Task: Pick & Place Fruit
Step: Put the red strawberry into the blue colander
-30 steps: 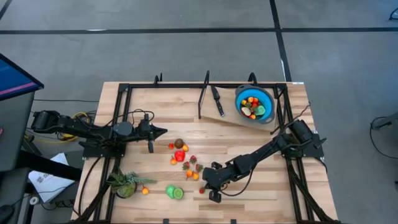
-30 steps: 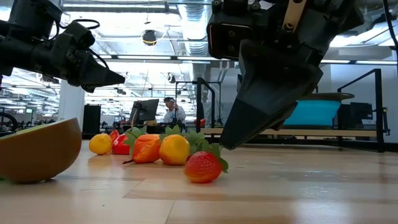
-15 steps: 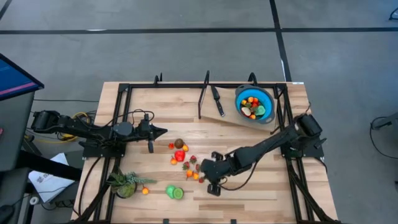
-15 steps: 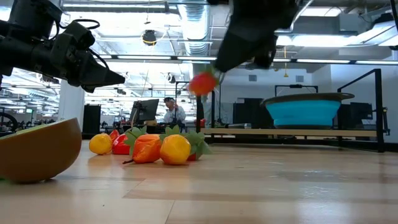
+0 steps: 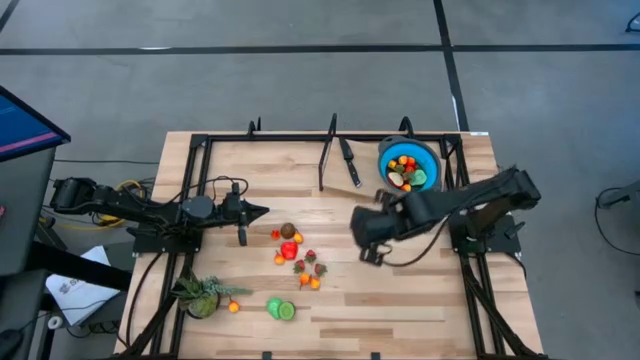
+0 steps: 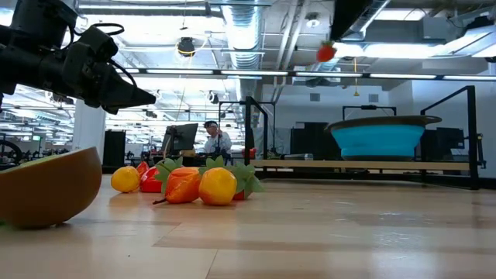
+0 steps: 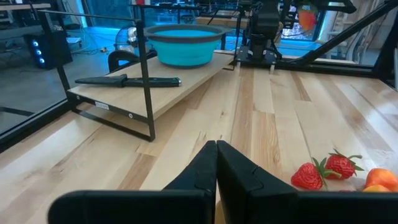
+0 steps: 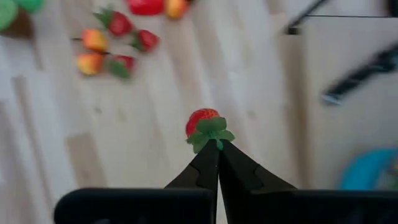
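Seen from table height, the brown half-fruit (image 6: 46, 186) runs off the picture's left edge, and the right arm holding a strawberry (image 6: 326, 52) aloft is cut off at the top. The blue bowl (image 6: 380, 136) hides its contents behind its wall there. From above, the fruits in the bowl (image 5: 404, 170) are too small to name. In the right wrist view, the knife (image 8: 364, 76) and loose fruits (image 8: 115, 43) are blurred.

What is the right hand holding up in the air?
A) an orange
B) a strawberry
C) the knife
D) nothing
B: the right hand is pinched shut on the green leaves of a red strawberry, lifted off the table.
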You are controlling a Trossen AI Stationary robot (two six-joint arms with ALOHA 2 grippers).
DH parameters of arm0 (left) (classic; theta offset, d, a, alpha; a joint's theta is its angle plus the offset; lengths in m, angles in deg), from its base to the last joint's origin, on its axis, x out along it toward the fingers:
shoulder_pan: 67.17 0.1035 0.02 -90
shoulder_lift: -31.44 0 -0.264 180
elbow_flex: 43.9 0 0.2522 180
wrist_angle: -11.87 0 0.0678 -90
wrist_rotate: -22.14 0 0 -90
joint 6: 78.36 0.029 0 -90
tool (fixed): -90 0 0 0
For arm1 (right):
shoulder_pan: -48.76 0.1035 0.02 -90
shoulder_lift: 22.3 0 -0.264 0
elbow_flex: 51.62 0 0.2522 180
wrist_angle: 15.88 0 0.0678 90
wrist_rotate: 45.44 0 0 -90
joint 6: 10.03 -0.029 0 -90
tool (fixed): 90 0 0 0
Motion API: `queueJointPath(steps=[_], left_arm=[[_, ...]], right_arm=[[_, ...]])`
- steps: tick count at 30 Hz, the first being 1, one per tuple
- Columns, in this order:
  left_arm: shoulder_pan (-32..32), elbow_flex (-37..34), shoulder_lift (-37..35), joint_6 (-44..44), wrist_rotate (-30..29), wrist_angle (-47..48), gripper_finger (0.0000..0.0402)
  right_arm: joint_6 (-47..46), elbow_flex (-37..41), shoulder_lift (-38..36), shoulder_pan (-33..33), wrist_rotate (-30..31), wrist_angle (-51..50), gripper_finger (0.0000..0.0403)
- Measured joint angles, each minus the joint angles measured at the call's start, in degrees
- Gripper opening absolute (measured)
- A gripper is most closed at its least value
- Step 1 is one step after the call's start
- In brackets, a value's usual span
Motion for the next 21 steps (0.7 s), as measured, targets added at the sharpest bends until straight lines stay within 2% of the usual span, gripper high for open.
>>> queueJointPath(steps=[8, 21], left_arm=[[0.0, 0.0, 0.0, 0.0, 0.0, 0.0, 0.0001], [0.0, 0.0, 0.0, -0.2, 0.0, 0.0, 0.0001]], right_arm=[[4.6, 0.0, -7.4, -8.3, 7.2, -12.4, 0.0000], [24.5, 1.3, -8.7, -30.0, 6.9, -14.6, 0.0000]])
